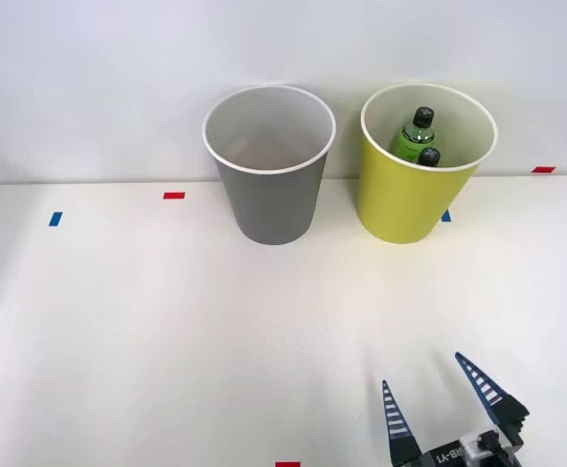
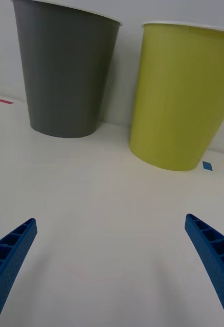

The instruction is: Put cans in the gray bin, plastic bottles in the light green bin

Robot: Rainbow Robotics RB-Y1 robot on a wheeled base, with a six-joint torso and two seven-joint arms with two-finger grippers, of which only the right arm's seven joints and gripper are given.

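A white table (image 1: 118, 331) carries two tall bins side by side in the upper middle of the frame. On the left stands the gray bin (image 1: 269, 185). Just right of it stands the light green bin (image 1: 409, 199), with two green plastic bottles (image 1: 414, 136) upright inside. At the lower right, the right claw (image 1: 437, 389) hovers spread wide, holding nothing.

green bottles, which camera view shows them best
The front view: it looks down into the light green bin, where the two green bottles show their black caps and shoulders. The right wrist view shows the bin's outer wall from low down, between the open right gripper's fingers.
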